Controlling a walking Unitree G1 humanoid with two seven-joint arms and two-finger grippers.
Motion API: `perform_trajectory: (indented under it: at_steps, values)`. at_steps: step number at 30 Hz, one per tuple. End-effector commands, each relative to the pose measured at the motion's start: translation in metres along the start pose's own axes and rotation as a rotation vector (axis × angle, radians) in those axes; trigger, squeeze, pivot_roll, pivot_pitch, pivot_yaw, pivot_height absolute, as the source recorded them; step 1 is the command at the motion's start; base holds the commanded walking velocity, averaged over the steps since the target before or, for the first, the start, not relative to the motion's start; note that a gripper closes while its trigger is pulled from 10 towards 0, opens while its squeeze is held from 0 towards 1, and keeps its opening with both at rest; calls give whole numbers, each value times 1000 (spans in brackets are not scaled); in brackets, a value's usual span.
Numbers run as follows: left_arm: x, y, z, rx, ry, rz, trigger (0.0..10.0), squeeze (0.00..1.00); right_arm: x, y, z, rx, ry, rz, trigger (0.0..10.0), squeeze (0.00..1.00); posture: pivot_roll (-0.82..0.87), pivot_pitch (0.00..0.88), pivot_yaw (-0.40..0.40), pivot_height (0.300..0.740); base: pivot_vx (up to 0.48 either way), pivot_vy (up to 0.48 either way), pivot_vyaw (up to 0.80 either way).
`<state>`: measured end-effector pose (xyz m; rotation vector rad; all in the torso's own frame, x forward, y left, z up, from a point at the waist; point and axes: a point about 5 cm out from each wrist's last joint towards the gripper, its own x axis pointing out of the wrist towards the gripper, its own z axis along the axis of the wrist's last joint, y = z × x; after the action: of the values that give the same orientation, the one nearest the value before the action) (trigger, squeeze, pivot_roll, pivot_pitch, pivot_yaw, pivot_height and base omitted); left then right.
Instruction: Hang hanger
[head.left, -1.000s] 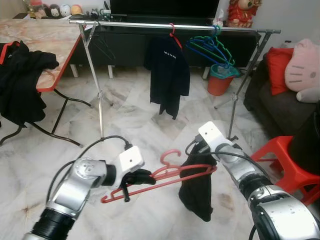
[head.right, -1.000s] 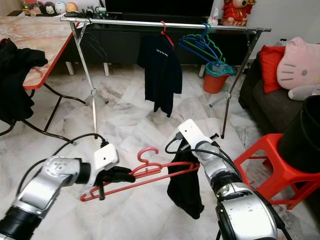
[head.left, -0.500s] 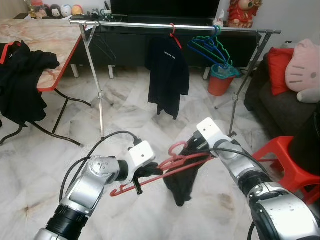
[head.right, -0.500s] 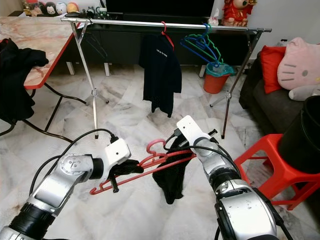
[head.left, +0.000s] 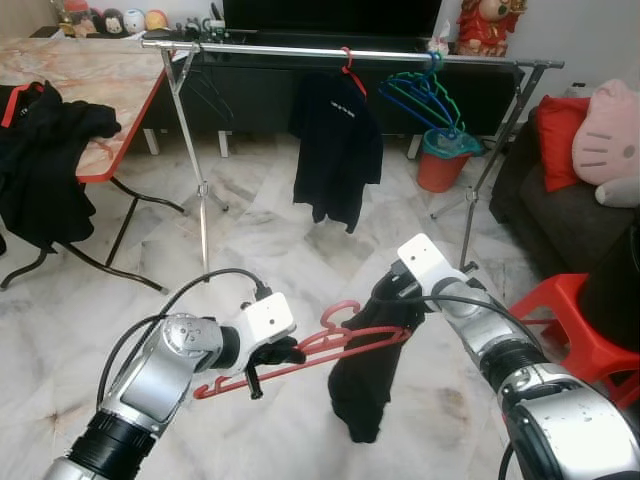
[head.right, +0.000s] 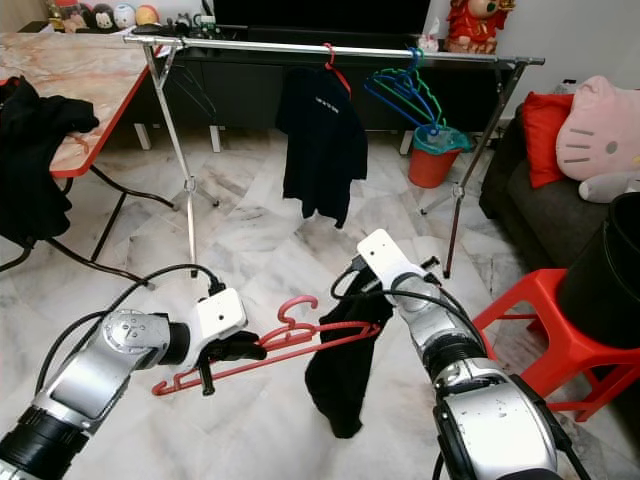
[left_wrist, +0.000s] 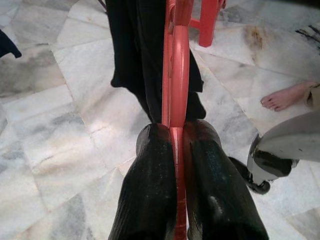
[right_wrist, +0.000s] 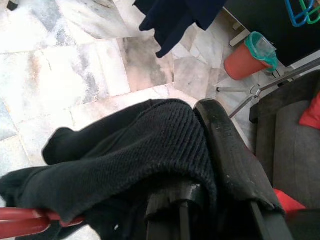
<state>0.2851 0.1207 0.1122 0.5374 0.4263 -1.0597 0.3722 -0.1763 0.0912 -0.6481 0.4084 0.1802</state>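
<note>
**Holding a red hanger and a dark garment low over the floor**

Looking down from the head camera, I see the left end effector (head.left: 268, 358) pinched shut on one end of the red hanger (head.left: 300, 352), which is held low over the marble floor (head.left: 270, 240), tilting up toward my right. The right end effector (head.left: 392, 300) is at the hanger's other end, buried in the black garment (head.left: 362, 385) that drapes from its fingers and hangs well clear of the floor.

The left wrist view adds the grip itself: both black fingers (left_wrist: 150, 190) press against the hanger's thin red bar from either side. It also shows a person's bare foot (left_wrist: 285, 97) on the tiles and the leg of a red stool (left_wrist: 207, 22).

The right wrist view shows knit fabric bunched over the fingers (right_wrist: 230, 155), with a bit of red hanger bar under the cloth. I cannot tell whether those fingers are closed on the cloth.

Farther off, the head views show the clothes rail (head.left: 300, 49) across the room, with a dark shirt (head.left: 337, 150) hanging on a red hanger and a cluster of blue and green hangers (head.left: 425, 95) beside it. A tabletop (head.left: 90, 75) with black clothing on it stands to my left, a red stool (head.left: 565, 330) to my right.
</note>
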Motion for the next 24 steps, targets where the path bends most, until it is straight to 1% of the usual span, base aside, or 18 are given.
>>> perform_trajectory:
  at_steps: [1, 9, 11, 15, 16, 22, 23, 24]
  values:
    - [0, 4, 7, 21, -25, 21, 10000, 0, 1, -10, 16, -8, -45, -23, 10000, 0, 18, 0, -110, 740, 0, 0, 0]
    - [4, 13, 13, 35, -53, 135, 10000, 0, 1, -8, 21, -7, -58, -10, 10000, 0, 17, 0, -116, 740, 0, 0, 0]
    - [7, 18, 15, 11, -71, 187, 10000, 0, 1, -9, 21, -1, -58, -12, 10000, 0, 17, 0, -117, 740, 0, 0, 0]
    - [9, 20, 15, -2, -79, 219, 10000, 0, 1, -10, 19, 5, -52, -15, 10000, 0, 15, 0, -116, 740, 0, 0, 0]
    - [11, 20, 16, -17, -95, 224, 10000, 0, 0, -10, 18, 6, -50, -16, 10000, 0, 16, 0, -118, 740, 0, 0, 0]
    - [12, 13, 20, -42, -130, 162, 10000, 0, 0, -11, 15, 4, -44, -17, 10000, 0, 16, 0, -118, 740, 0, 0, 0]
    - [12, 8, 23, -32, -142, 120, 10000, 0, 0, -11, 15, 6, -44, -18, 10000, 0, 16, 0, -118, 740, 0, 0, 0]
    - [12, 7, 24, -26, -151, 109, 10000, 0, 0, -11, 15, 7, -44, -20, 10000, 0, 16, 0, -118, 740, 0, 0, 0]
